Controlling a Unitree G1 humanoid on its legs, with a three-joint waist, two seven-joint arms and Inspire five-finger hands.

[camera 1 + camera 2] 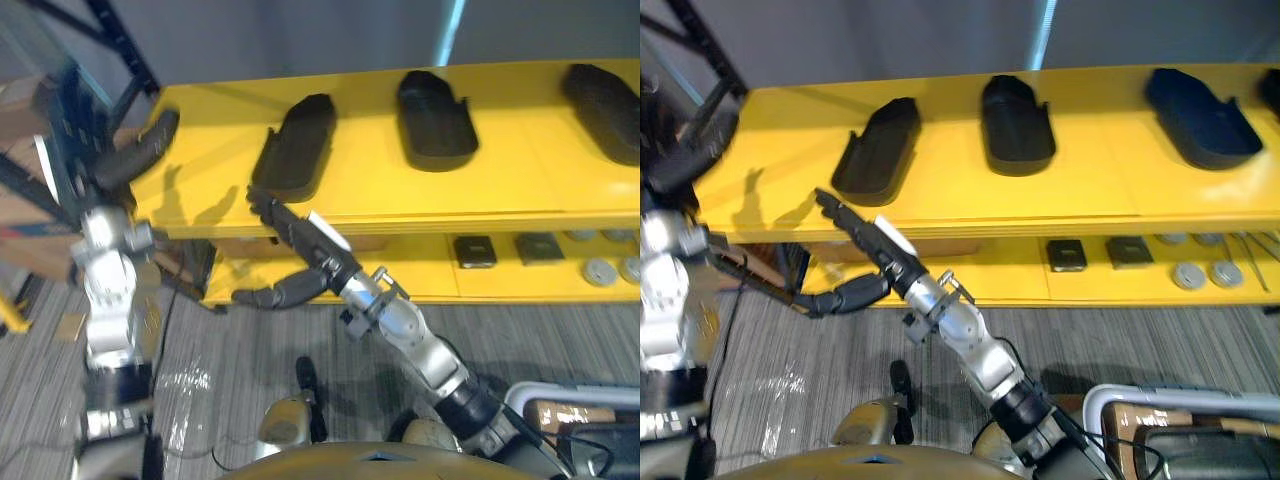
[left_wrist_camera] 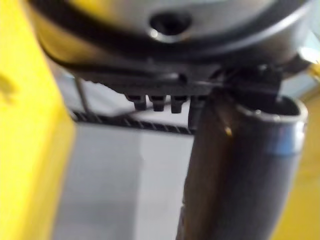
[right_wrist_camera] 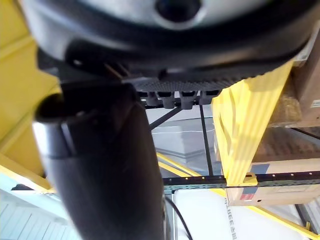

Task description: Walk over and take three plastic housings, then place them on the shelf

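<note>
Both hands are empty. Nearest, the right hand [image 1: 300,235] is reached up to the front edge of the shelf [image 1: 520,185]. Its fingers [image 1: 268,208] are laid almost straight, while the thumb hangs close under the palm. The thumb points left over the grey floor [image 1: 250,380], below the shelf's top level.

Further left, the open left hand [image 2: 150,75] is raised. The thumb's base is seen by the palm, and its free tip is pushed out over the shelf's left end. That stretch of yellow board is bare.

Beyond, four housings [image 1: 297,148] [image 1: 436,120] [image 1: 605,112] are laid well apart in a row on the top level, hollow side up, so each can be gripped singly. All are seen as long, shallow, matt black shells with rounded ends and a raised rim. Small parts [image 1: 475,250] are kept on the lower level.
</note>
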